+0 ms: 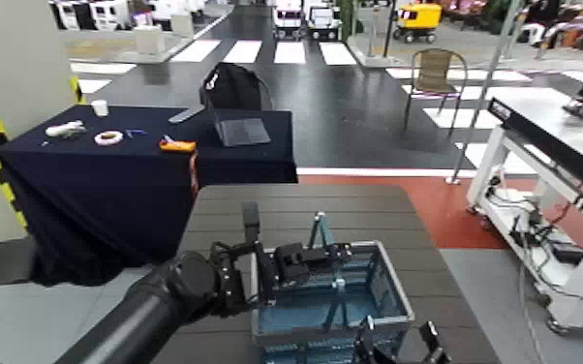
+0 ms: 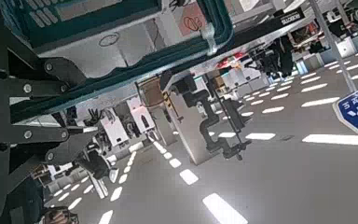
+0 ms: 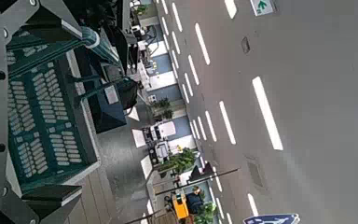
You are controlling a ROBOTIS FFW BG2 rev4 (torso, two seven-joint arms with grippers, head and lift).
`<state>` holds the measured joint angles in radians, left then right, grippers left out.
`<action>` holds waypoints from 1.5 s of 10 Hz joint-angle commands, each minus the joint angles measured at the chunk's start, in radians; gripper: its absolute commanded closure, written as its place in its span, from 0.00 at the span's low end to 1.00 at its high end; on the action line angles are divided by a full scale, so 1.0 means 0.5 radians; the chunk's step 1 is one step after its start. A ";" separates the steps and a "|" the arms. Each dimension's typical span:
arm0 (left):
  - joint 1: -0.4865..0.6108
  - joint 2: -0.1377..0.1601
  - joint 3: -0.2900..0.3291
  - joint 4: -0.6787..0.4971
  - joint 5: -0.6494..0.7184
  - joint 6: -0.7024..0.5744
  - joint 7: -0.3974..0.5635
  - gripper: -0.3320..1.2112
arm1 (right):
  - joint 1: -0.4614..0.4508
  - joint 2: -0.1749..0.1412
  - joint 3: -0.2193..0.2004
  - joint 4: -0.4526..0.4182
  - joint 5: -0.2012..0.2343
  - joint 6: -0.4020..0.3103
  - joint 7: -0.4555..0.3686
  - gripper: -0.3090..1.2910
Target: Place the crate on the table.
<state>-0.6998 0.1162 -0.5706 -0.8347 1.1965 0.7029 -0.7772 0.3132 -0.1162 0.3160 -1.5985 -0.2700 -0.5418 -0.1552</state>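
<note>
The blue-grey lattice crate (image 1: 329, 310) stands on the dark slatted table (image 1: 257, 208) near its front edge, its teal hoop handle (image 1: 320, 232) upright. My left gripper (image 1: 291, 263) reaches in from the left and sits over the crate, at the top bar of the handle. In the left wrist view the teal handle (image 2: 168, 61) runs straight through that gripper, with the crate (image 2: 75, 14) beyond. My right gripper (image 1: 397, 344) is open at the crate's near right corner with its fingers spread. The crate's lattice wall (image 3: 47, 121) shows between them.
A navy-draped table (image 1: 111, 184) behind on the left carries a laptop (image 1: 240, 129) and small items. A white-framed workbench (image 1: 557, 126) stands to the right. A chair (image 1: 436, 73) is farther back on the dark floor. Bare slats lie behind the crate.
</note>
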 commanded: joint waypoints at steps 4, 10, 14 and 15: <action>0.007 0.004 -0.071 0.003 0.000 0.005 -0.020 0.61 | -0.001 -0.001 0.000 0.000 0.000 -0.003 0.000 0.28; 0.197 0.102 0.343 -0.509 -0.733 -0.114 0.211 0.27 | 0.012 0.002 -0.009 -0.009 0.000 0.004 -0.003 0.28; 0.636 0.188 0.659 -1.205 -0.979 -0.347 0.735 0.28 | 0.021 0.005 -0.028 -0.021 0.000 0.013 0.000 0.28; 0.752 0.188 0.724 -1.356 -1.083 -0.449 0.833 0.28 | 0.024 0.009 -0.034 -0.024 0.000 0.013 -0.003 0.28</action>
<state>-0.3563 0.2093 -0.2264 -1.4695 0.6846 0.5064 -0.3613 0.3247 -0.1129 0.3007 -1.6094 -0.2700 -0.5354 -0.1558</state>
